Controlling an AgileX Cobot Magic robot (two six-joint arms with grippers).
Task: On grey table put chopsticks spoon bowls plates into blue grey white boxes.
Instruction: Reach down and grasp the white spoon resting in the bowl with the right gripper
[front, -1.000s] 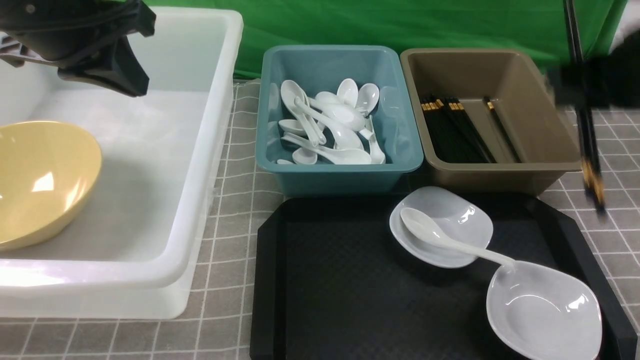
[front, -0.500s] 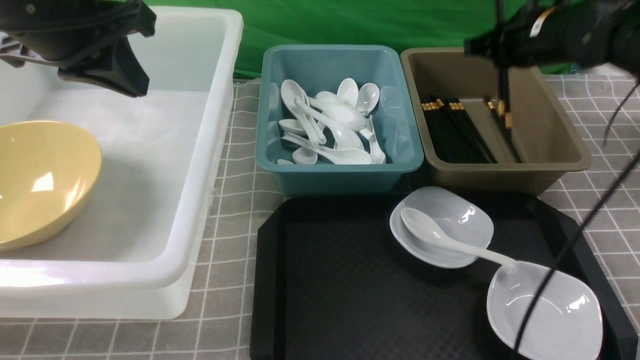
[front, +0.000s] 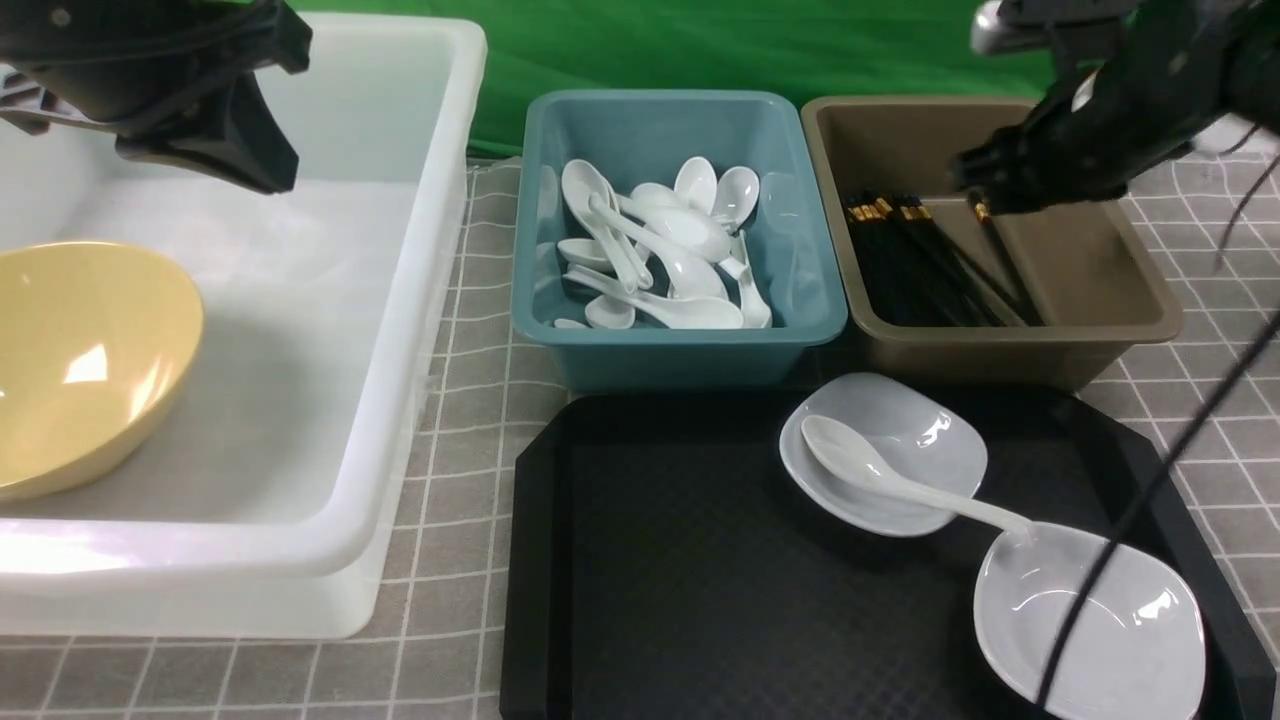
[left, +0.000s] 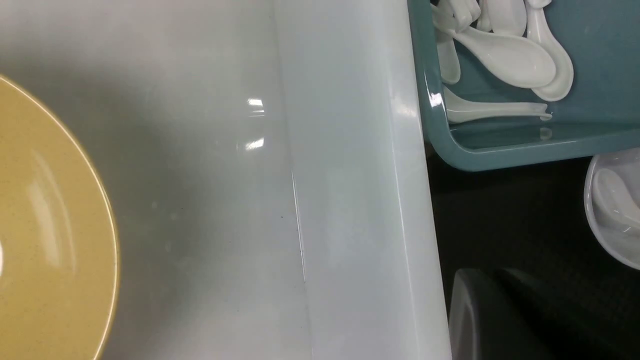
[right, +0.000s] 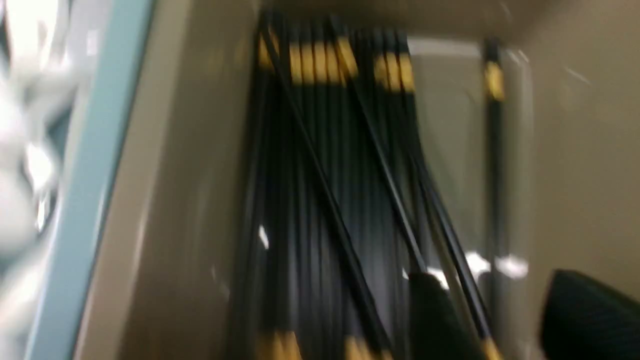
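Note:
My right gripper (front: 985, 195) hangs open over the brown-grey box (front: 1000, 350), well above the black chopsticks (front: 920, 265) lying there. In the right wrist view its jaws (right: 495, 295) stand apart and one loose chopstick (right: 450, 240) runs between them. My left gripper (front: 265, 175) hovers shut and empty over the white box (front: 440, 250), which holds the yellow bowl (front: 80, 360). A white spoon (front: 880, 475) rests across two white plates (front: 930, 430) (front: 1100, 630). The blue box (front: 680, 355) holds several spoons (front: 660, 250).
The plates and spoon sit on a black tray (front: 700, 580) in front of the blue and brown-grey boxes. The grey table (front: 460, 420) shows between the white box and the tray. A cable (front: 1130, 520) from the right arm hangs over the tray's right side.
My right gripper swung in from the right with the chopsticks, came down over the brown-grey box and opened; the chopsticks now lie in the box. The left arm has not moved.

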